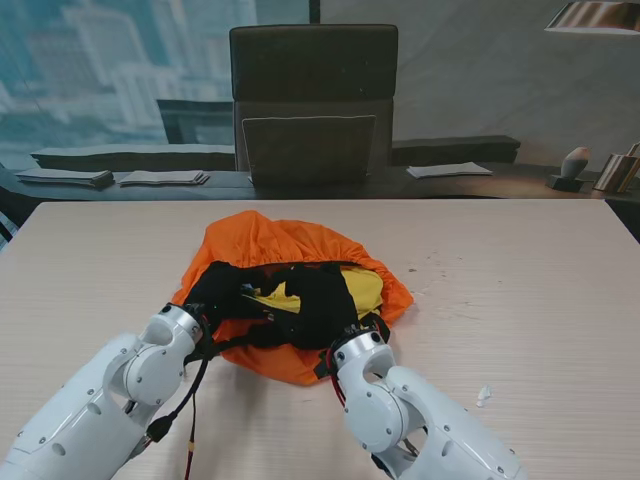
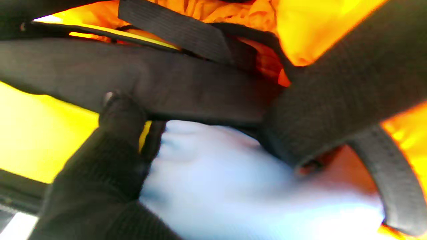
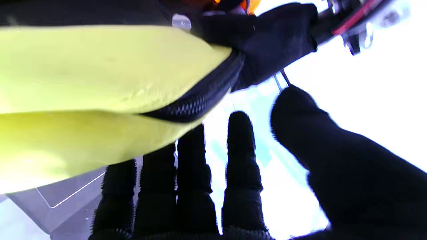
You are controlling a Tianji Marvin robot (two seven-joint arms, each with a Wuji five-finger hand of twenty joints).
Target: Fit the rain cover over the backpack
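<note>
The yellow backpack with black straps [image 1: 300,298] is lying near the middle of the pale wood-grain table [image 1: 520,270], and it is sitting inside the crumpled orange fabric rain cover [image 1: 265,245], which is wrapping its far side and both flanks while the strap side is facing up, uncovered. At the backpack's left edge, the black-gloved left hand [image 1: 212,292] is reaching in from the white left arm [image 1: 110,385] and is resting against the black webbing. In the left wrist view one gloved finger [image 2: 121,113] is pressing against a broad black strap [image 2: 186,96], with orange cover cloth glowing behind the strap; whether the remaining fingers are curled around anything cannot be told, since they are hidden. At the backpack's near right edge, the black-gloved right hand [image 1: 320,310] is held beside the yellow panel, extending from the white right arm [image 1: 400,410]. In the right wrist view its fingers [image 3: 240,146] are stretching out straight and spread apart, holding nothing, with the thumb standing well apart from them and the backpack's yellow panel and black zipper [image 3: 200,98] sitting just beside the fingertips. Behind the backpack, past the table's far edge, a dark upholstered chair [image 1: 313,100] is standing.
</note>
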